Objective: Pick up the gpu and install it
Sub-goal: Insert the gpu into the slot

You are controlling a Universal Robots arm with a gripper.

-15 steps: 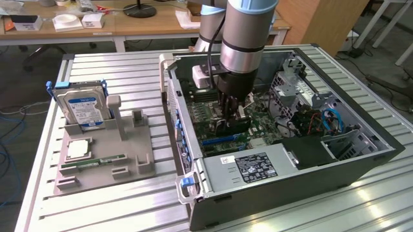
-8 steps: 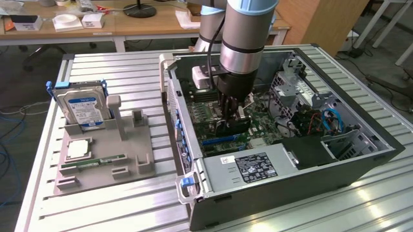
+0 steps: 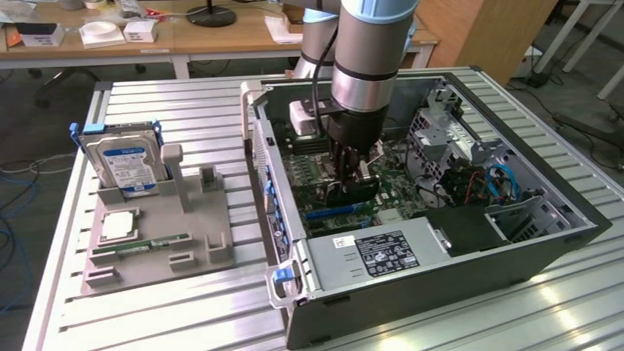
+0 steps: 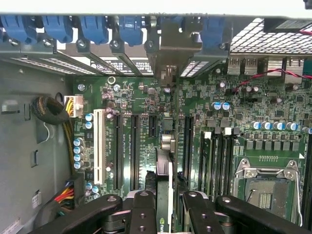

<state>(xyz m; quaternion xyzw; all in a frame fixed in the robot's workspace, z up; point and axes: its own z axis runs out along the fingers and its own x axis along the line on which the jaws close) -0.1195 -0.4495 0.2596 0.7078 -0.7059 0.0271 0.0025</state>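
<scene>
Inspection from my remote station: one arm is reaching down into one open computer case (image 3: 546, 241), which stands on the slatted metal table (image 3: 175, 110).

The gripper (image 4: 165, 195) is clenched on the gpu (image 4: 163, 168). Two black fingers (image 4: 141, 209) flank the card, one on each side. The card stands on edge above the motherboard (image 4: 234, 112), between the long black expansion slots. Its far end reaches toward the rear wall of the case, below the row of blue clips (image 4: 92, 27). I cannot tell whether its lower edge has entered a slot.

Counted on the board in the wrist view:
- one white slot (image 4: 100, 146)
- one empty processor socket (image 4: 265, 187)

Counted on the grey fixture (image 3: 146, 270), at the exterior view's left and well apart from the case:
- one hard drive (image 3: 127, 164), upright in a blue-framed holder
- one green memory stick (image 3: 146, 245), standing on its long edge
- one square silvery chip (image 3: 117, 225), lying between the drive and the stick
</scene>
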